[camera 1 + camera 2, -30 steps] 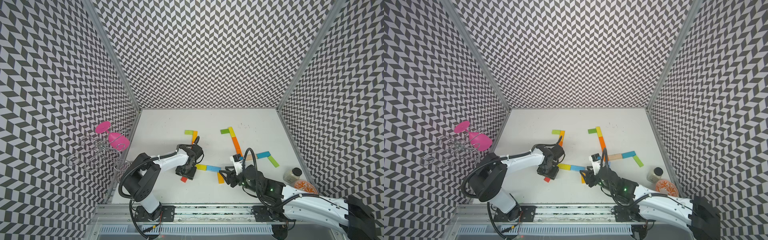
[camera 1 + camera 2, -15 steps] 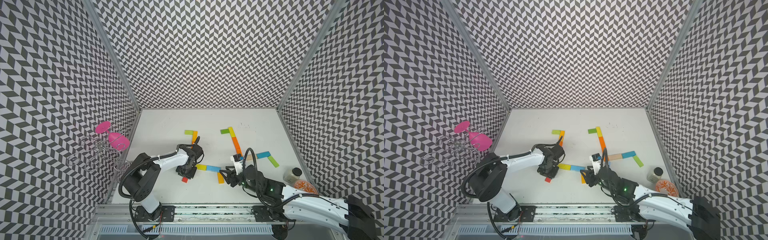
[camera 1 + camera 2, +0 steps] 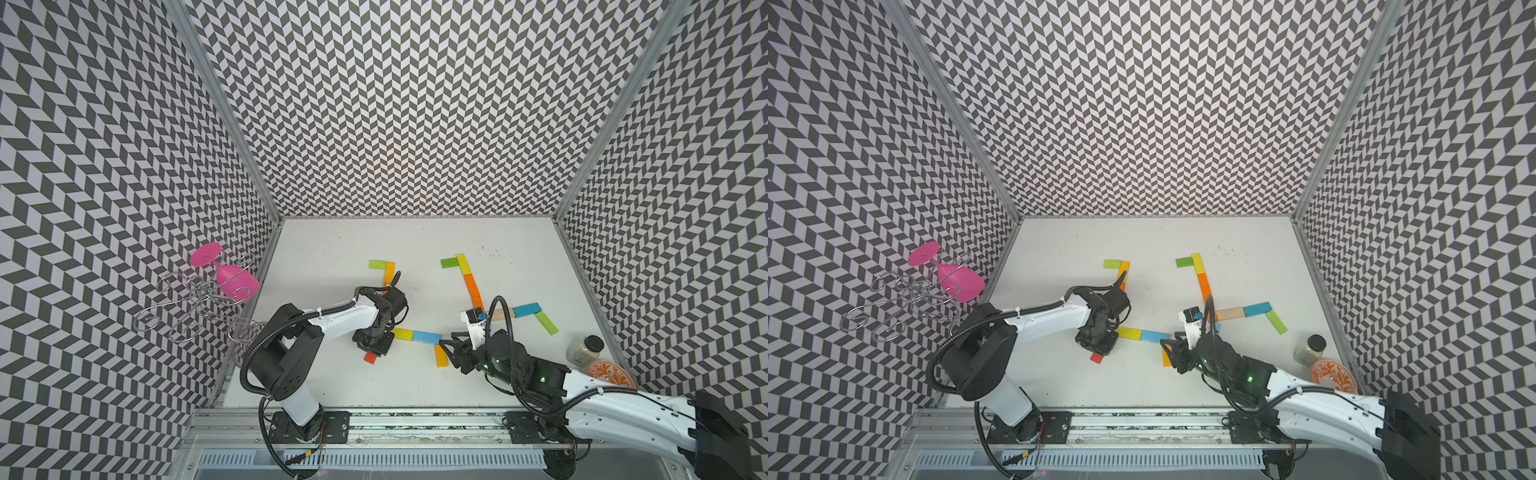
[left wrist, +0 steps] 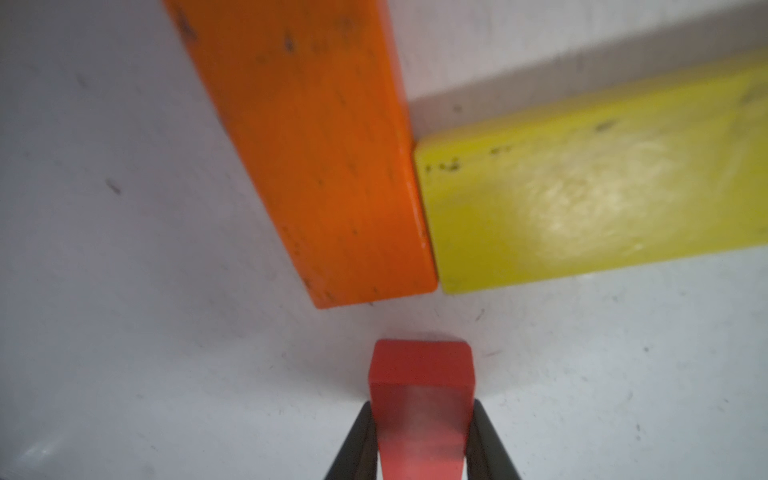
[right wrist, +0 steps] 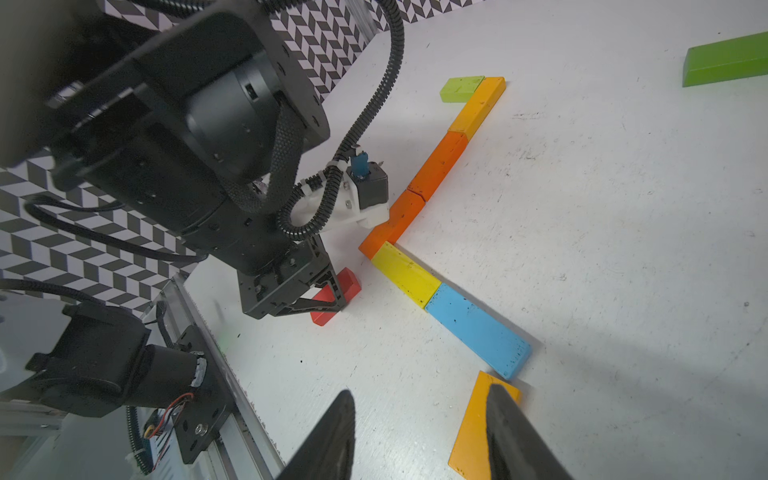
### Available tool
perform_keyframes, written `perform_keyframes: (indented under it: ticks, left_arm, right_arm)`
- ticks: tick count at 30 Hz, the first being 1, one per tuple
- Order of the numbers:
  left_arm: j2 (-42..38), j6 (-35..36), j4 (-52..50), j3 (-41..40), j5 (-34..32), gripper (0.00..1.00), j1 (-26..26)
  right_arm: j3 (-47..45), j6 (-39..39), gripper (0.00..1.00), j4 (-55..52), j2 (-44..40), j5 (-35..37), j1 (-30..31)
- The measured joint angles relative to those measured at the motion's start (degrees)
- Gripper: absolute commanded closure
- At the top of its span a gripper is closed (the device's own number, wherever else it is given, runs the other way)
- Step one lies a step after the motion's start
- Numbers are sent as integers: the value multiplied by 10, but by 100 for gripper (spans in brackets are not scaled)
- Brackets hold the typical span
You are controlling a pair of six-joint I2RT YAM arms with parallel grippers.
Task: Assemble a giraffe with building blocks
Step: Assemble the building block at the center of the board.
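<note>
Left arm (image 3: 332,323) reaches forward, wrist bent straight down. I read the left gripper (image 3: 375,348) as low, jaws clamped on a red block (image 4: 420,365). Right arm (image 3: 615,411) stretches low toward centre; right gripper (image 5: 419,401) nearly level, jaws parted.

Both top views: bright, even light from above, sharp, faint soft shadows under my arms on the table (image 3: 332,257). Left wrist view is soft: orange block (image 4: 316,145) and yellow block (image 4: 582,187) blurred, glare patch on the yellow, red block (image 4: 419,374) hazy close to the lens. Right wrist view is crisp mid-frame; fingers (image 5: 332,436) of my right hand (image 5: 419,390) are out of focus, with a broad shadow beside them.
</note>
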Motion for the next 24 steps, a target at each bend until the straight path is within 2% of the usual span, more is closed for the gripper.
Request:
perform_keyframes:
  ticks: [9, 24]
  left_arm:
    - [4, 12, 8, 5, 0, 68, 20]
    - [19, 25, 23, 16, 0, 60, 21]
  right_arm:
    - [0, 2, 50, 0, 2, 2, 0]
    - [0, 5, 50, 0, 2, 12, 0]
